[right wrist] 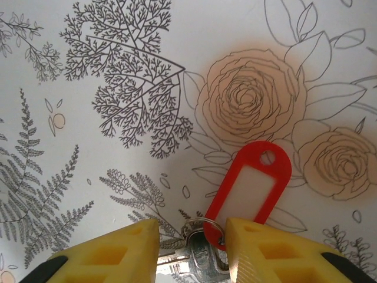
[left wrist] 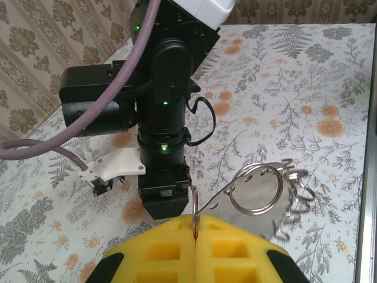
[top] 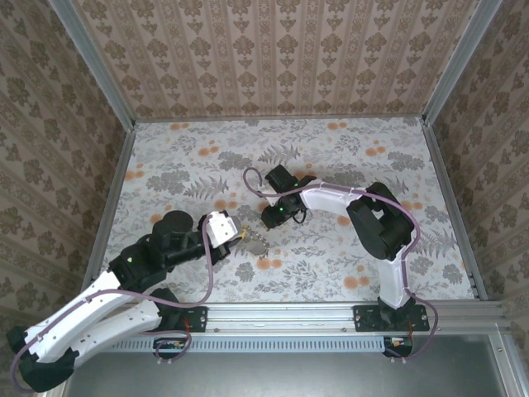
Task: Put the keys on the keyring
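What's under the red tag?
Flowery table cover shows around the red tag; the patch beneath it is hidden. Its small ring and key sit between the right end effector's fingers.

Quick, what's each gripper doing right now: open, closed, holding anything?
Left gripper: closed, pinching the keyring by its wire.
Right gripper: partway open around the keys, not holding them yet.

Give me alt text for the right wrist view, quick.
The right end effector has a small silvery key between its two open yellow fingers. The key's red oval tag sticks out up and right over the floral tablecloth.
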`<state>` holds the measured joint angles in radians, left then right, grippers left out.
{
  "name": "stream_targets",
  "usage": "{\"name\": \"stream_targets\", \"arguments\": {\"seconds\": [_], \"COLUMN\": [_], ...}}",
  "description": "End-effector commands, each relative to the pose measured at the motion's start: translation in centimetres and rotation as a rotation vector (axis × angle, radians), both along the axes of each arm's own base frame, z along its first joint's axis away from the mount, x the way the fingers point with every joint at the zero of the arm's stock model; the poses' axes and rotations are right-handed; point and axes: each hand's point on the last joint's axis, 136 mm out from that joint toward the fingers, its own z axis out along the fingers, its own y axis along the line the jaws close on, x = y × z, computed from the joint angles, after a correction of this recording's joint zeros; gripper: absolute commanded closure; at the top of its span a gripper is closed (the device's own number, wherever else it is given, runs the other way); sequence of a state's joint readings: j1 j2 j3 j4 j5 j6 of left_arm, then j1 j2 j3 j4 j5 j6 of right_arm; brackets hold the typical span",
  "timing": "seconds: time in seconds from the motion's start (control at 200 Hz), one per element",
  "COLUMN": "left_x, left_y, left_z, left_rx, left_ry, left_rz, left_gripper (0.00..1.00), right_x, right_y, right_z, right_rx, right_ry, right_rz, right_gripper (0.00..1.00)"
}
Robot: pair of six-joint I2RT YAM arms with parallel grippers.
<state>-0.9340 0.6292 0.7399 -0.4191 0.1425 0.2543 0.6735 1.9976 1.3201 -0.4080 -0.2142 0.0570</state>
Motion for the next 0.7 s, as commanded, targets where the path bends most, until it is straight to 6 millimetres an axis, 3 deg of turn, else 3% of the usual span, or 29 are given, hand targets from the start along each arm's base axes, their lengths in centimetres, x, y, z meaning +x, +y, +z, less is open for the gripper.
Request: {"name": "stream_targets", "arguments": {"seconds": [0.0,0.355,0.5,0.695], "left_x": [0.0,0.0,0.1,0.0], "left_y": [0.0,0.1,0.2,0.2], "left_z": [2.7,2.5,2.6,2.7], "left_rx": [-0.068,-0.073,-0.076,-0.077], "left_ry": [-0.026,-0.024,-0.029,-0.029], "left_rz": [-0.002,0.009,0.012,0.014], "left_gripper": [1.0,1.0,1.0,1.0], "right_x": [-1.4,-2.6,-2.7,-1.9], "right_y": [-0.6,0.8,0.2,-0.5], "right_z": [-0.3,1.0,2.0,1.2], "right_rx": [-0.002,0.165,0.139,0.001], "right_ry": [0.039,0.088,0.065,0.005], "right_rz": [-0.046,-0.148,-0.119,-0.038], "right_gripper": [0.64,0.63,0.61,0.59]}}
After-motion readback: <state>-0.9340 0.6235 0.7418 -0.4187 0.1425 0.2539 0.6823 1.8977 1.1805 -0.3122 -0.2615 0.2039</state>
